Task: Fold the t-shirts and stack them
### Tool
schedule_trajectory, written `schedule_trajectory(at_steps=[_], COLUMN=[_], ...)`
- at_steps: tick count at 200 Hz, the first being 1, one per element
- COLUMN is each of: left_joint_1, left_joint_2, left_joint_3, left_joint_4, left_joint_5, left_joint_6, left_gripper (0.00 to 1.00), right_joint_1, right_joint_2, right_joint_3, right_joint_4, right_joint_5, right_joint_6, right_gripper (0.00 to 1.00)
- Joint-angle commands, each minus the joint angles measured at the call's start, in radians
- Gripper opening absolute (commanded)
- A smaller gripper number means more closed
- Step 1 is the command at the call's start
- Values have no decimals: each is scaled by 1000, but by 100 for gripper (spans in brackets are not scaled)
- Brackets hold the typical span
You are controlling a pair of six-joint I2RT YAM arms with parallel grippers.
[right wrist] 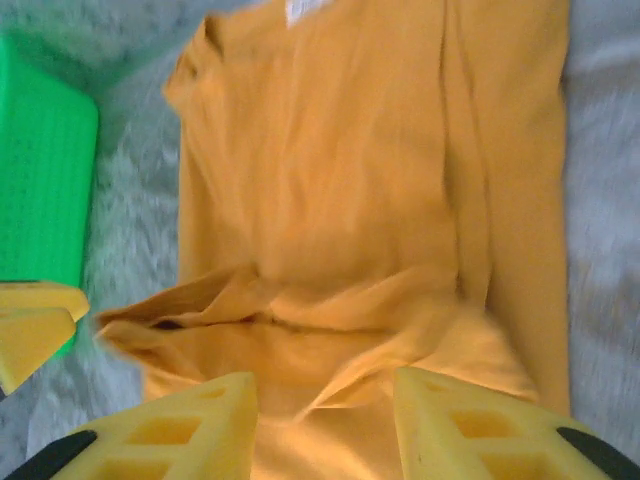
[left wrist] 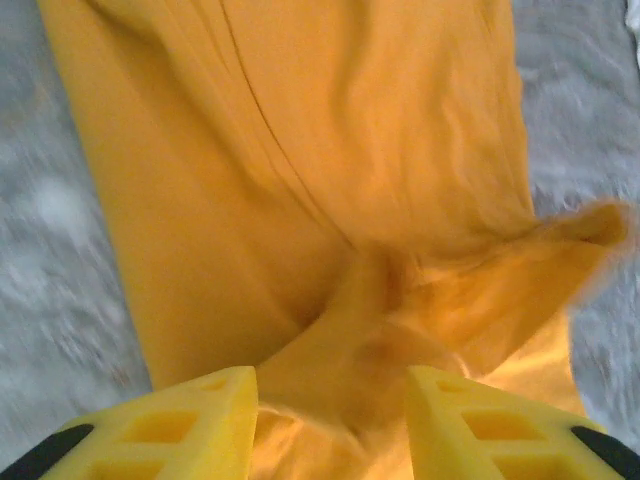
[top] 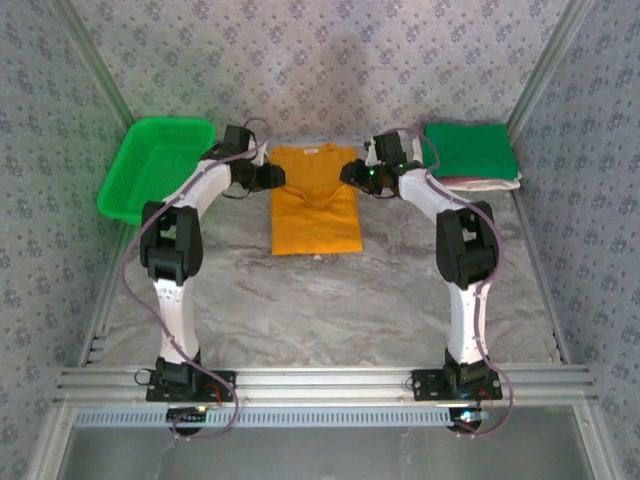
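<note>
The marbled grey counter carries the orange-yellow t-shirt in the middle of its far half. The shirt is folded lengthwise into a narrow rectangle. Its hem is nearest the arm bases and its collar is at the far end, where a white neck label shows. Across the upper part the cloth is rucked into a soft ridge, with creases running out from it.

The left end effector is at the shirt's left edge and the right end effector is at its right edge, both level with that ridge. Each has its yellow fingers parted to a moderate gap. Bunched orange cloth lies loose between and beneath them, not pinched.

Farther back, at the far-left corner, stands the green mesh basket, its mesh floor in plain view. At the far-right corner is a stack of folded t-shirts. The green t-shirt is on top, a maroon t-shirt shows as a sliver beneath it, and a white t-shirt is at the bottom.
</note>
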Motion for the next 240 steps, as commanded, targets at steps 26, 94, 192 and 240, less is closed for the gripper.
schedule_trajectory(at_steps=[26, 94, 192, 240], left_joint_1=[10, -132, -158, -158], left_joint_2=[-163, -512, -316, -375], left_joint_3=[-63, -712, -883, -1003], left_joint_4=[-89, 349, 465, 446], left_joint_5=[-107, -24, -30, -58], left_joint_6=[-17, -121, -178, -172], left_gripper=[44, 37, 29, 29], right_joint_1=[-34, 115, 121, 143], right_joint_2=[-120, -415, -224, -285], right_joint_3=[-57, -624, -702, -873], right_joint_4=[-60, 210, 236, 287], right_joint_5=[-42, -70, 4, 9], right_joint_6=[43, -26, -27, 15], right_gripper=[43, 32, 26, 25])
